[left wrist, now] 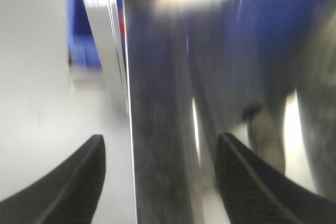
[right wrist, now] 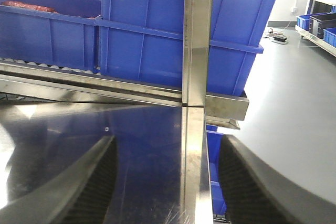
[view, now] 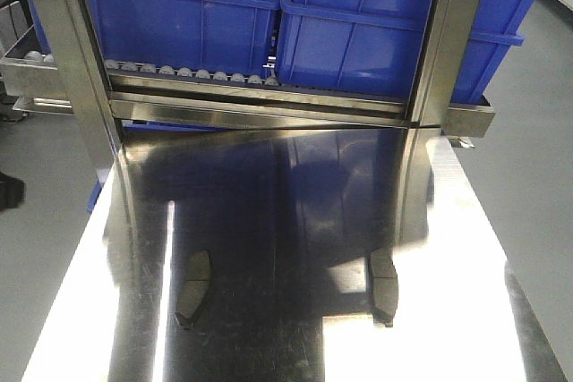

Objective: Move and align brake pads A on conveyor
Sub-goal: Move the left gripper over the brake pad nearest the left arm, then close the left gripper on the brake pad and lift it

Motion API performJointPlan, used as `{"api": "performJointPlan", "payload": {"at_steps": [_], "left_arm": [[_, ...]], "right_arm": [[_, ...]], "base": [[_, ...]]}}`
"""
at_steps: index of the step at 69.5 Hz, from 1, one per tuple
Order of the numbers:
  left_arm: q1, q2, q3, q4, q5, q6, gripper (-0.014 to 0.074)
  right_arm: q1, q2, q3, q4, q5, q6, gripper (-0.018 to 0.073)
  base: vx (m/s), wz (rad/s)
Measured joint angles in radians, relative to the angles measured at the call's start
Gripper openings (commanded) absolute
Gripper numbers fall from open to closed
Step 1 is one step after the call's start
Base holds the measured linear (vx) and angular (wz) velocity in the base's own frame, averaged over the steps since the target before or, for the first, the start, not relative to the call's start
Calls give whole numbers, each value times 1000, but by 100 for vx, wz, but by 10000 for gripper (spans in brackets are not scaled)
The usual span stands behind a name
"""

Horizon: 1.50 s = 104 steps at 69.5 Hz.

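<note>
Brake pads, two showing: left pad and right pad, both lying flat on the shiny steel conveyor, well apart, with nothing touching them.
Conveyor: the shiny steel surface under the pads.
Left gripper: hanging over the conveyor's edge with jaws spread wide, holding nothing; its view is blurred.
Right gripper: likewise spread and empty, facing the blue bins on the roller rack.
Step, as judged: reaching, with no pad picked yet.
Next move is calling for lowering a spread gripper over one pad, straddling its narrow width, closing, then aligning it on the conveyor.
</note>
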Motion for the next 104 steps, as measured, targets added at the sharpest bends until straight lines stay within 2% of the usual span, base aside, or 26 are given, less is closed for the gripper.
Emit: {"api": "performJointPlan", "payload": {"at_steps": [6,11,17,25,32,41,57,69,76,104], "left_arm": [[-1,104,-21,-15,56,1,449],[-19,169,-24,-26,60,1,449],[-75,221,-24,-30,36,0,449],[-180,272,-27,-36,-14,-8,449],[-262,327,-32,-36,-65,-56,449],[-334,406,-34,-16,-114,-132,449],[-427,552,-153,59,-78,-209,449],[-460,665,-258,140,-8,-313,449],[-464,729,-297,157,36,-353,449],[-469,819,-359,92,72,-366,450]], "right_arm": [[0,0,0,0,0,0,415],[0,0,0,0,0,0,415],[0,0,0,0,0,0,415],[0,0,0,0,0,0,415],[0,0,0,0,0,0,415],[0,0,0,0,0,0,415],[0,0,0,0,0,0,415],[0,0,0,0,0,0,415],[0,0,0,0,0,0,415],[0,0,0,0,0,0,415]], "base": [[0,0],[0,0],[0,0],[0,0],[0,0],[0,0],[0,0],[0,0],[0,0],[0,0]]}}
